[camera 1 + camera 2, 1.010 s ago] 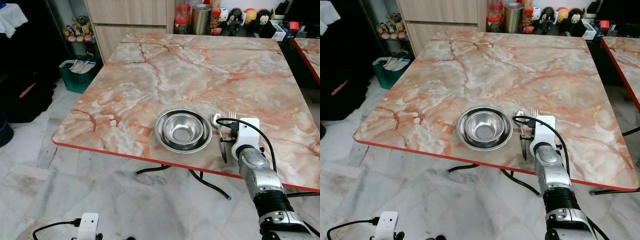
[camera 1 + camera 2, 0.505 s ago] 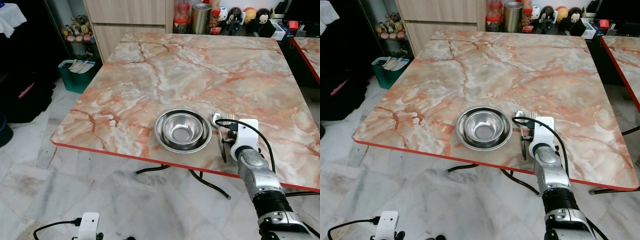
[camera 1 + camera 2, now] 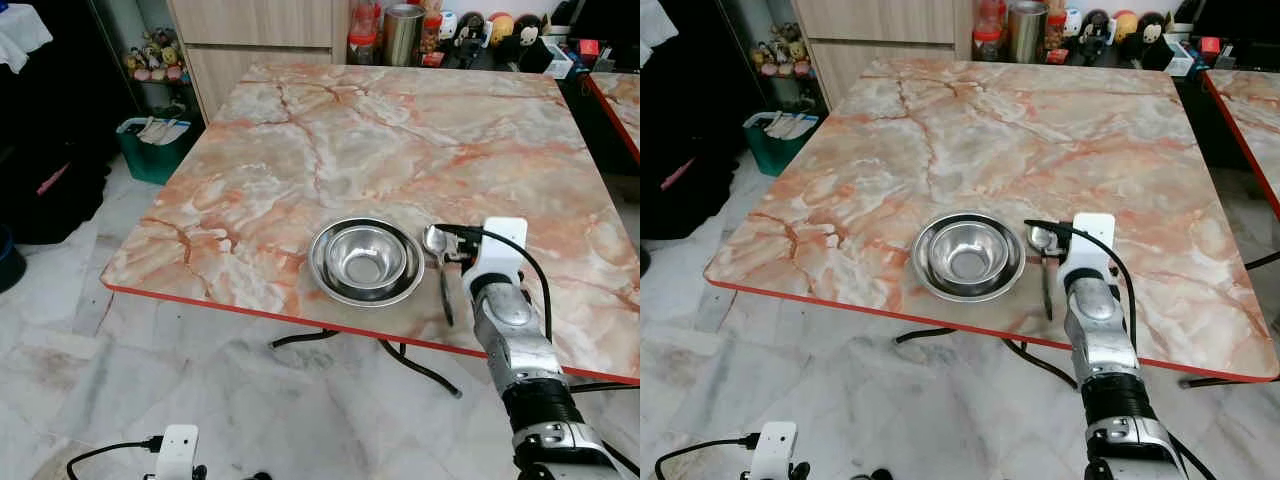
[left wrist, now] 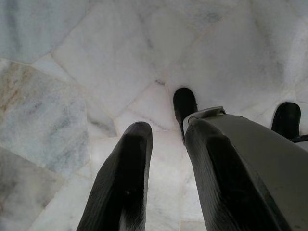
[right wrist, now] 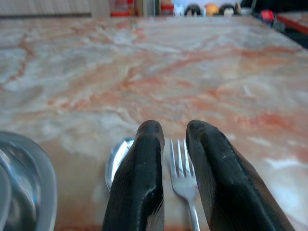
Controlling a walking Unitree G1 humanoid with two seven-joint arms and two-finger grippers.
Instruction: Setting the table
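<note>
Right wrist view: fork lies below right hand fingers.

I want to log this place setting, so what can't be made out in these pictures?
- Fork: handle cut off by the frame edge in the right wrist view; right pincer is raised above it.
- Spoon: partly hidden by a finger there.
- Jars beyond the table: too small to identify.
</note>
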